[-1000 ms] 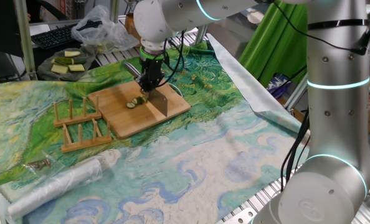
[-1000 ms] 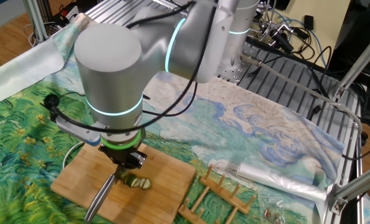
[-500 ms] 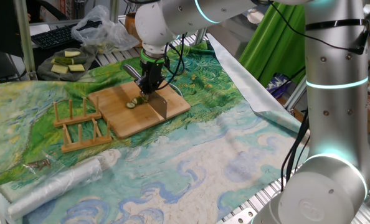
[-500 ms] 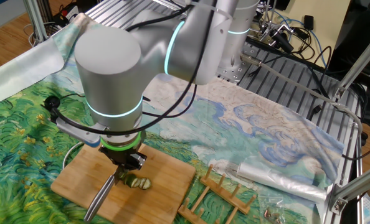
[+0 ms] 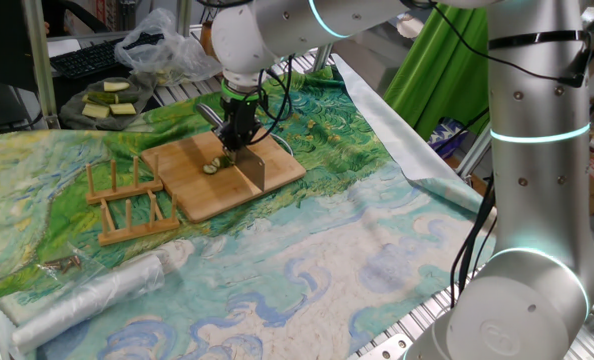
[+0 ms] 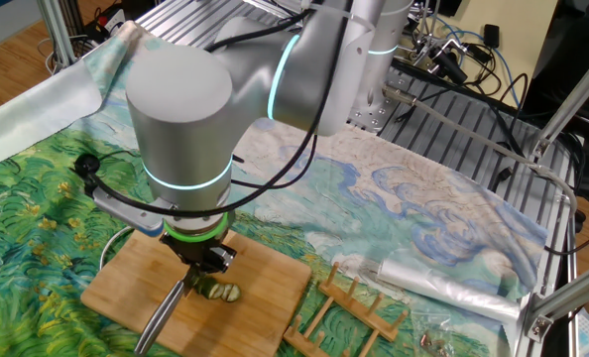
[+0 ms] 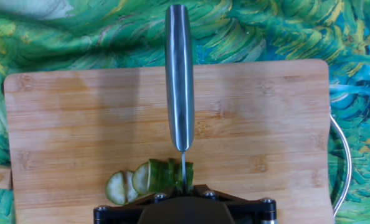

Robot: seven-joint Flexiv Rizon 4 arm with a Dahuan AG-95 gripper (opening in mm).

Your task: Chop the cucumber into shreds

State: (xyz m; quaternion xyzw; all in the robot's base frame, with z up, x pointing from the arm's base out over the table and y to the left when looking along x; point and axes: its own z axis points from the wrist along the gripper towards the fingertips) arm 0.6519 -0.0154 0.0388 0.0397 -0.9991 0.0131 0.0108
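On the cutting board (image 7: 79, 124), hand (image 5: 234, 146) clamped on knife (image 7: 179, 81) over cucumber (image 7: 149, 177), no legible writing

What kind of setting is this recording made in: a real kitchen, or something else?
Most likely a robotics lab bench dressed up as a kitchen. The cutting board with the cucumber lies on a painted cloth spread over an aluminium-profile frame, with loose cables and a keyboard behind.

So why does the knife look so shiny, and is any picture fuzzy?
Hand view: a bright glare stripe runs down the knife handle, and the cucumber looks slightly blurred. Both fixed views: evenly lit, nothing blurred, only a soft shadow on the cutting board.
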